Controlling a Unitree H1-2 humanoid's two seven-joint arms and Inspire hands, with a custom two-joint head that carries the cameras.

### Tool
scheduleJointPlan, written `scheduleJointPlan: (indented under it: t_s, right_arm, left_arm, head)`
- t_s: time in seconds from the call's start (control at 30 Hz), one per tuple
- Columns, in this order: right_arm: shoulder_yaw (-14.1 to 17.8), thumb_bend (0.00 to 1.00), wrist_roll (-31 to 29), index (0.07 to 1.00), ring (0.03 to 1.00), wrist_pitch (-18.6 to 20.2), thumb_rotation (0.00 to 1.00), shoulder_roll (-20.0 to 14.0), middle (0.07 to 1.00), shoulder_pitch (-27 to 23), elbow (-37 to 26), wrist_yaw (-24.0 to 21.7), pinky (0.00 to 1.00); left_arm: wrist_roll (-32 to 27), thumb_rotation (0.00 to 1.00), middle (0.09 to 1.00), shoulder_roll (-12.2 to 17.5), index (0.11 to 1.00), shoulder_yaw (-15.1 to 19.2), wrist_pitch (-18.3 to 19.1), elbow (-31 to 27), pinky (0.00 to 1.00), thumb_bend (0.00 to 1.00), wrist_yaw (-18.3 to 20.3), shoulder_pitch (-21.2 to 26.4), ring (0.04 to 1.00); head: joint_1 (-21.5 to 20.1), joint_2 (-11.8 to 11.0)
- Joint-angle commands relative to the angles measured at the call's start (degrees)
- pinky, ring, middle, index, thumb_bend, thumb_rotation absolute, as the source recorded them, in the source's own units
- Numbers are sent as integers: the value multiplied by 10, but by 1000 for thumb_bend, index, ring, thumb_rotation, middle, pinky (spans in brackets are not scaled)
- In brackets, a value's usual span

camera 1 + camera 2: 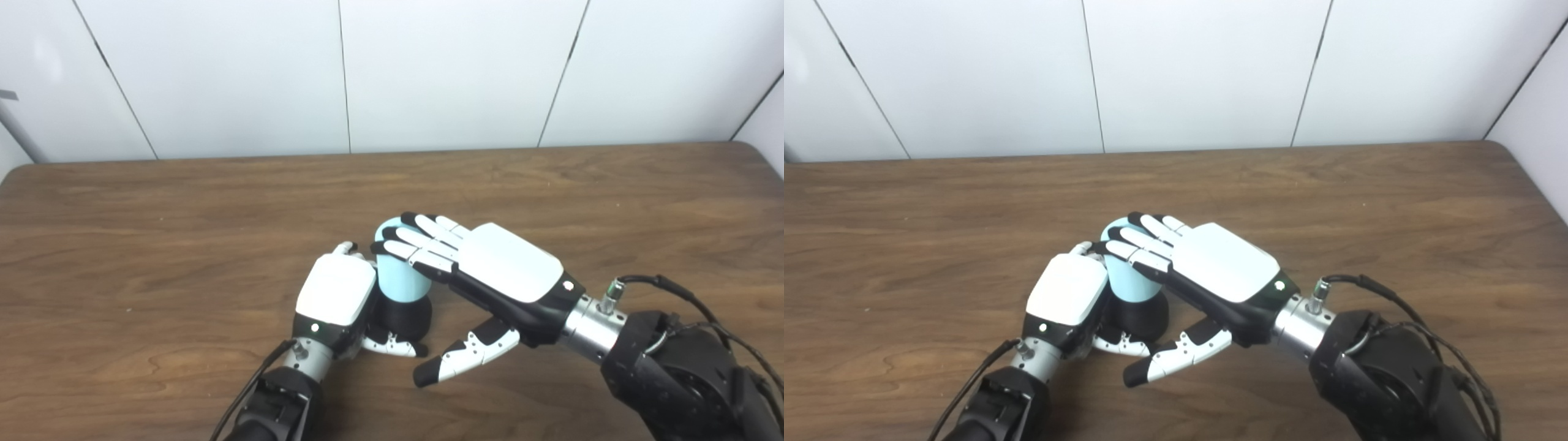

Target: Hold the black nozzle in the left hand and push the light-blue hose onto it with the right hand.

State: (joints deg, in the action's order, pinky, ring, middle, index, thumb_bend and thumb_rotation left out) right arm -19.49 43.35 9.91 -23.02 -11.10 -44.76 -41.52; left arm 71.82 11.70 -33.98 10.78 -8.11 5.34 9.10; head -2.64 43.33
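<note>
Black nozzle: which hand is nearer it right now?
Left. The left hand wraps around the black nozzle, gripping it. The right hand rests higher, fingers on top of the light-blue hose.

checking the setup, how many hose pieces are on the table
1: the light-blue hose stands on the black nozzle, between the left hand and right hand. No others visible.

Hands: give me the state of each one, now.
Left hand: shut on the black nozzle, which stands on the table.
Right hand: open, fingers laid flat across the light-blue hose, thumb clear, gripping nothing.
</note>
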Motion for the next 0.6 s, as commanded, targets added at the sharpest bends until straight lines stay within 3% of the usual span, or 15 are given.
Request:
scheduleJointPlan:
  t_s: [0.0, 0.23, 0.57]
  right_arm:
    - [-20, 670, 6, 915, 965, -3, 932, -25, 949, 30, 20, -50, 997]
    - [-26, 679, 13, 929, 968, -3, 971, -24, 957, 32, 21, -49, 994]
    - [-22, 668, 4, 924, 955, 4, 936, -24, 951, 31, 30, -45, 973]
  left_arm:
    - [-10, 0, 528, 2, 465, -19, -16, 15, 844, 520, 44, -24, 630]
    - [-11, 0, 531, 2, 463, -19, -15, 12, 844, 519, 48, -25, 634]
    - [-14, 0, 530, 2, 463, -19, -18, 13, 838, 519, 46, -24, 635]
  head:
    - [-1, 1]
    - [-2, 2]
    - [-2, 3]
